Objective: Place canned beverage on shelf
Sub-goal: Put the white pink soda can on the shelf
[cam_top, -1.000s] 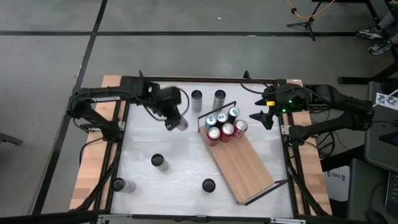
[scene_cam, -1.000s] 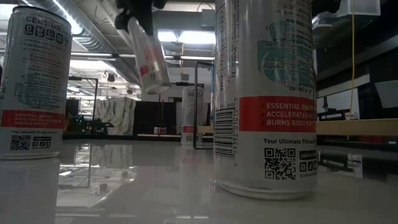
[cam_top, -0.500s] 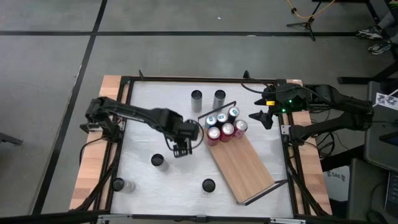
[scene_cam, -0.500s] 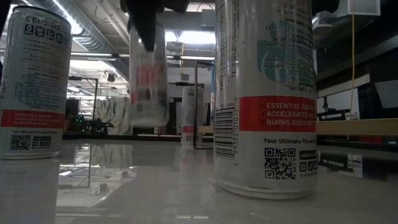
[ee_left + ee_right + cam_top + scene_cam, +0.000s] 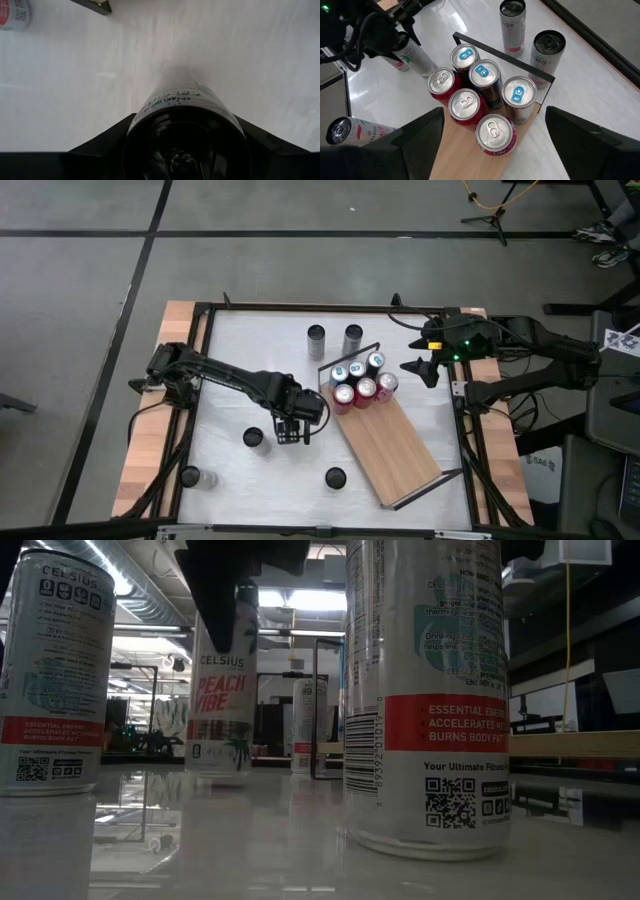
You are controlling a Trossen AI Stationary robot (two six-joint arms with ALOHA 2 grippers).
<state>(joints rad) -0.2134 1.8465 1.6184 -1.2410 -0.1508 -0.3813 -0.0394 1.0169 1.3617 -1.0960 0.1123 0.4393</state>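
One can (image 5: pixel 222 690) sits clamped in my left gripper (image 5: pixel 291 425), fingers about halfway apart and pressed on its sides near the top; in the low view it stands upright with its base at or just above the white table (image 5: pixel 240 470), I can't tell which. It's a tall slim white can, "CELSIUS" and "PEACH VIBE" printed on it, with pink and green art. My left wrist view looks straight down the can's length, my dark fingers (image 5: pixel 105 145) on both sides. The can is on the table just beside the shelf (image 5: pixel 395 450), off its near-left edge, not on it. The shelf is a long light-wood board lying diagonally, black wire rail at each short end; six cans (image 5: pixel 360 378) crowd its far end, three red with silver tops, the rest dark with blue tabs, and the rest of the board is bare. My right gripper (image 5: pixel 418 367) waits by the table's right edge, near the shelf's far end, fingers wide apart, holding nothing. Loose cans: two (image 5: pixel 334 338) upright at the far side, one (image 5: pixel 253 439) close beside my left gripper, one (image 5: pixel 334 477) near the front, one (image 5: pixel 190 476) at the front-left corner. Open table lies between the held can and the board.
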